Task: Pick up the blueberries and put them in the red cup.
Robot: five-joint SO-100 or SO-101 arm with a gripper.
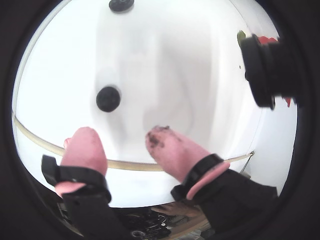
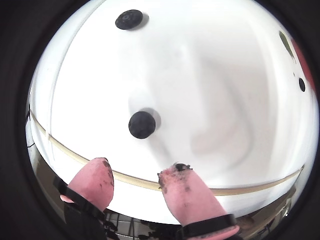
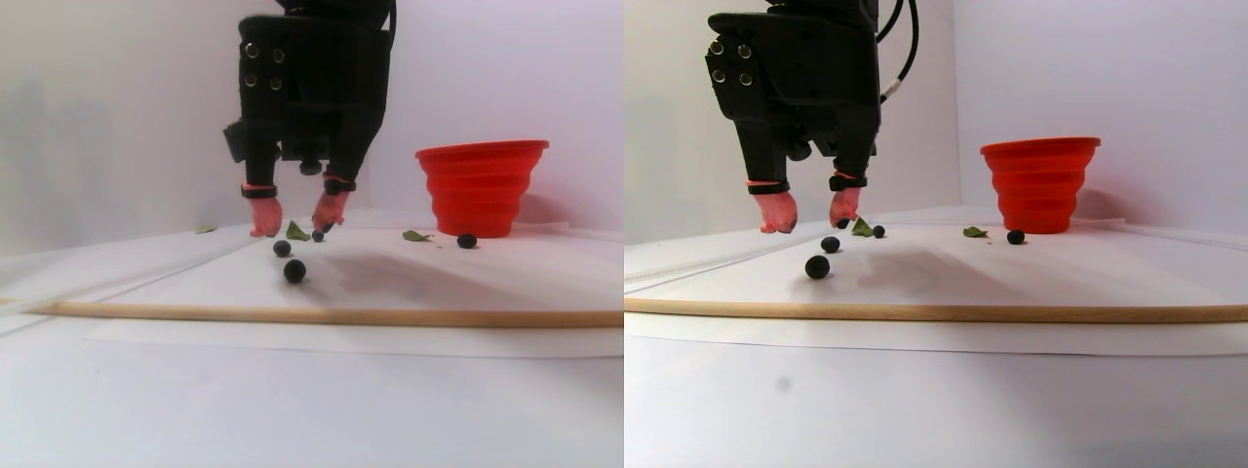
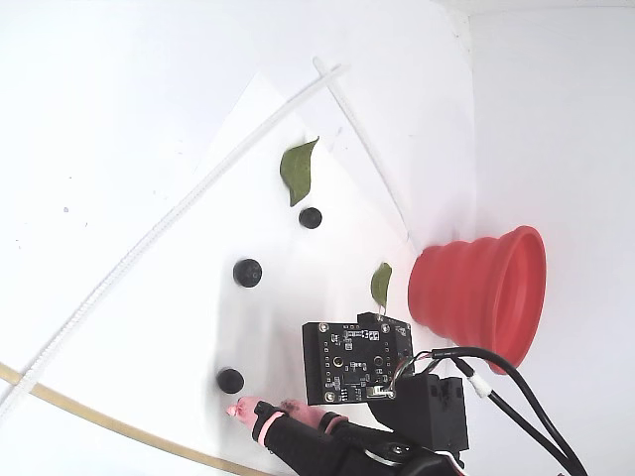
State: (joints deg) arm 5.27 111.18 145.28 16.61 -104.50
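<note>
Several small dark blueberries lie on the white table. In the fixed view one blueberry point(image 4: 230, 380) lies just beside my fingertips, with two more point(image 4: 247, 272) point(image 4: 311, 217) farther off. In both wrist views the nearest blueberry point(image 1: 108, 98) point(image 2: 142, 124) lies just ahead of the gap between my pink fingers. My gripper point(image 1: 121, 134) point(image 2: 137, 167) point(image 3: 295, 226) point(image 4: 270, 407) hovers a little above the table, open, with nothing between the fingers. The red cup point(image 3: 481, 185) point(image 4: 486, 293) stands upright to the right in the stereo pair view, a lone blueberry point(image 3: 467, 240) at its foot.
Two green leaves point(image 4: 298, 171) point(image 4: 381, 284) lie among the berries. A thin wooden strip point(image 3: 292, 314) point(image 4: 99, 421) crosses the table in front of the berries. A white strip point(image 4: 179, 213) runs diagonally across the surface. White walls stand behind the cup.
</note>
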